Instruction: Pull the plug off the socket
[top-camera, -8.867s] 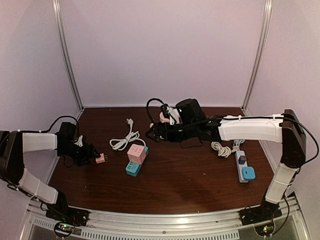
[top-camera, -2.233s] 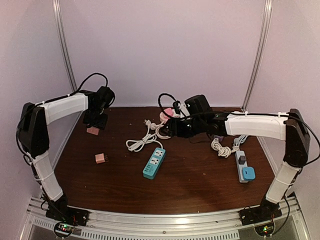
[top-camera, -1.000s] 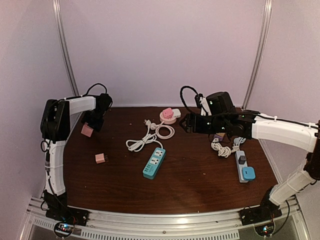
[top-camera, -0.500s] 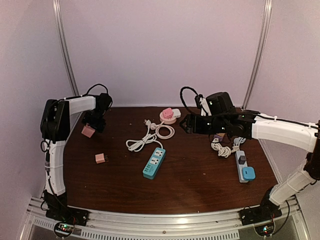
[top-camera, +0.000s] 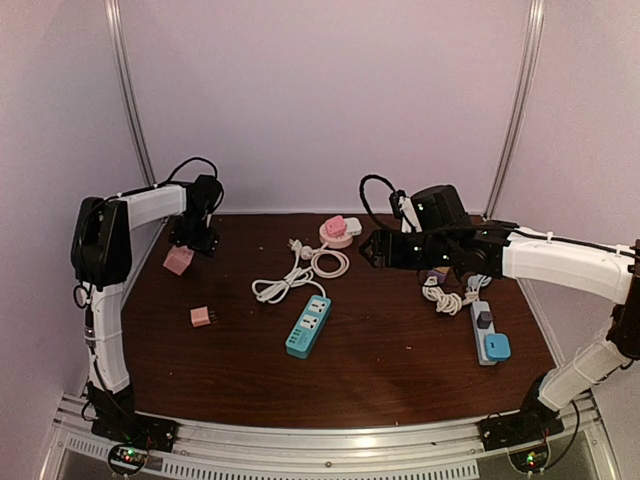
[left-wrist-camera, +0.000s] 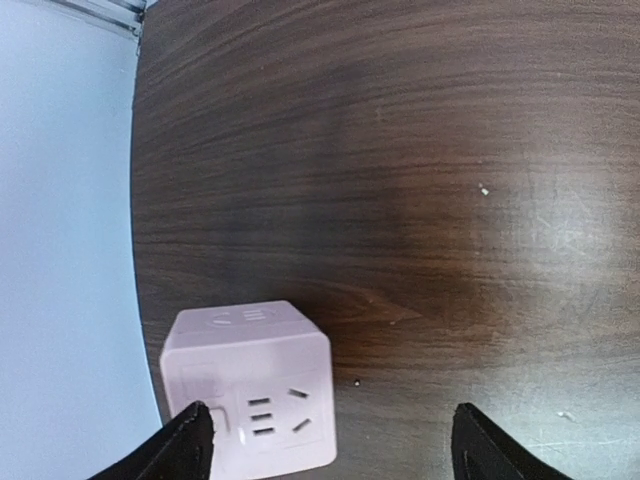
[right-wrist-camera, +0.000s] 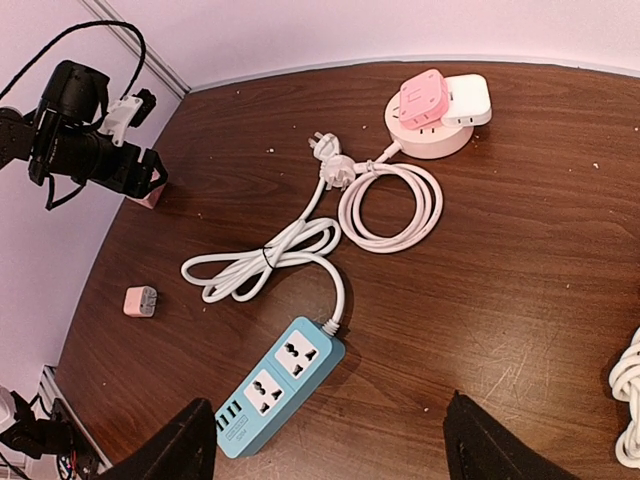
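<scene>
The unplugging looks largely done on the left half of the desk. The pink cube socket sits alone at ten o'clock, well apart from the blue power strip at the centre. The small pink plug lies loose at nine o'clock of that strip, whose outlets are bare. What seems left are the adapters on the round socket at twelve o'clock and the plugs in the white power strip at three o'clock.

The left gripper hangs just above the cube. Its fingers are spread wide and hold nothing, one tip at the cube's edge. The right gripper hovers over the middle, fingers apart and empty.

Against half a second ago, the left gripper has risen off the cube and spread wider. The cube stays put, and the right arm has barely moved.
</scene>
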